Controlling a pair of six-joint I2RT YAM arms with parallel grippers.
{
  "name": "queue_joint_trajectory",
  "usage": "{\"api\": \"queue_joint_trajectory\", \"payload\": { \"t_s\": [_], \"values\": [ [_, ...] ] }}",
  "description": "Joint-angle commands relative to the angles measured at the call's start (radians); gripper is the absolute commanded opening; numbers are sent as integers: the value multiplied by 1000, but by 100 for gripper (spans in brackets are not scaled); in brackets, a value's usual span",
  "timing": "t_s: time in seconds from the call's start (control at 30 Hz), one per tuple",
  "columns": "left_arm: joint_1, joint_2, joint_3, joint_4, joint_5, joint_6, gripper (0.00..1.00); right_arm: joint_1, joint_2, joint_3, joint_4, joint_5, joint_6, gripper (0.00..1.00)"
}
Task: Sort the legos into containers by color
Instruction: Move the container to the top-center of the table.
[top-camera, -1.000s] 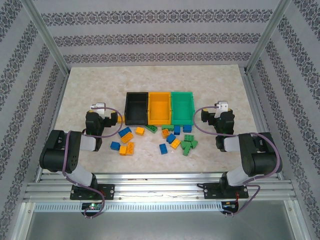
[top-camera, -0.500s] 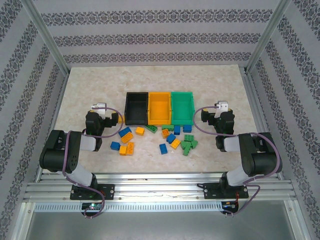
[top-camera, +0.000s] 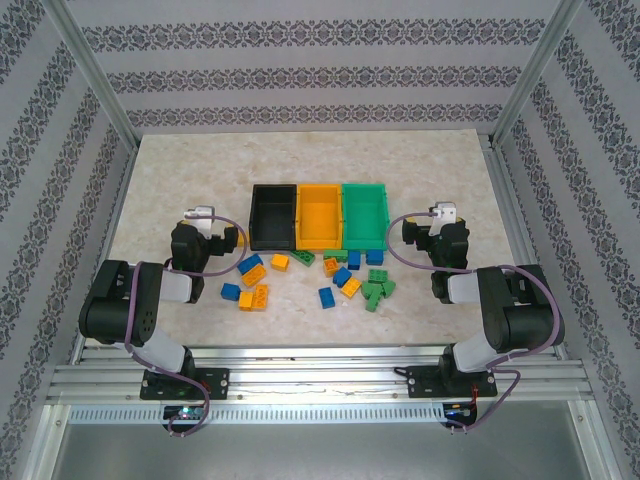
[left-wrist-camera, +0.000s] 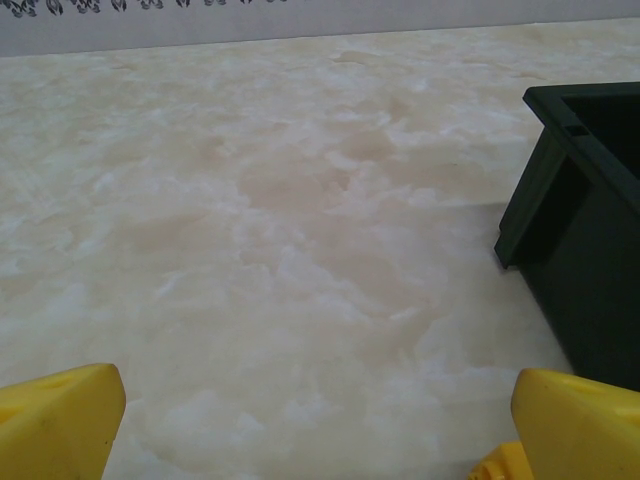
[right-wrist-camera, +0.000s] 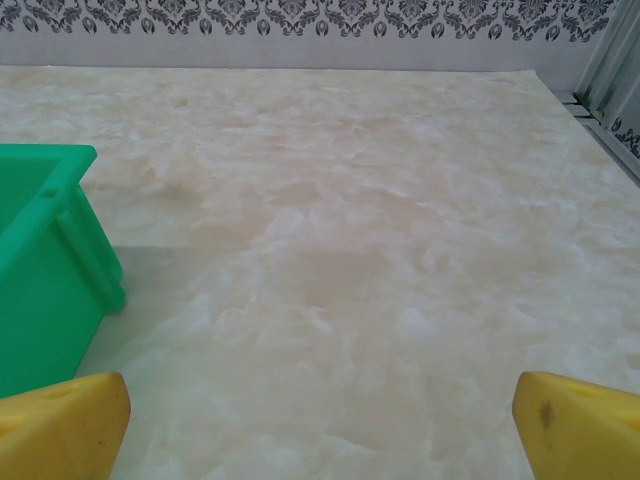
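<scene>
Three joined containers stand mid-table: black (top-camera: 274, 217), orange (top-camera: 320, 216) and green (top-camera: 365, 213). Several legos lie loose just in front of them, among them a blue one (top-camera: 231, 292), an orange one (top-camera: 254, 297) and a green cluster (top-camera: 376, 293). My left gripper (top-camera: 203, 230) rests low, left of the black bin (left-wrist-camera: 590, 220). It is open (left-wrist-camera: 318, 415), with bare tabletop between its yellow fingertips (left-wrist-camera: 60, 415). My right gripper (top-camera: 438, 230) sits right of the green bin (right-wrist-camera: 40, 260). It is open too (right-wrist-camera: 322, 420), and its fingertips (right-wrist-camera: 580, 420) hold nothing.
Patterned walls and aluminium frame posts (top-camera: 520, 95) enclose the marble-look table (top-camera: 320, 160). A metal rail (top-camera: 320, 372) runs along the near edge by the arm bases. The frame's right post shows at the corner (right-wrist-camera: 610, 60).
</scene>
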Motion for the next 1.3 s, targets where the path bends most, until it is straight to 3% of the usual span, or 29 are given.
{"api": "queue_joint_trajectory", "payload": {
  "t_s": [0.0, 0.17, 0.33, 0.47, 0.67, 0.83, 0.93, 1.0, 1.13, 1.27],
  "values": [
    [6, -4, -46, 113, 13, 11, 100, -1, -36, 0, 63, 17, 1, 98],
    [6, -87, -78, 106, -24, -2, 100, 3, -198, -62, -8, 40, 0, 98],
    [6, -271, -15, -160, -64, -20, 100, 1, -403, -97, -77, 115, 109, 98],
    [10, -401, 71, -399, -131, -223, 99, -20, -486, -17, -345, 39, 249, 98],
    [12, -391, 189, -550, 138, -359, 100, -23, -330, 166, -570, -239, 374, 97],
    [9, -232, 359, -805, 289, -426, 100, -21, -148, 262, -700, -415, 468, 74],
    [6, -180, 381, -832, 314, -449, 99, -12, -81, 319, -810, -439, 462, 64],
    [3, -121, 439, -911, 356, -440, 92, -1, -48, 347, -854, -448, 448, 59],
    [-25, -9, 538, -1039, 402, -381, 68, 39, -19, 368, -862, -433, 448, 52],
    [-51, 35, 547, -1029, 418, -379, 64, 81, 13, 399, -880, -407, 441, 47]
  ]
}}
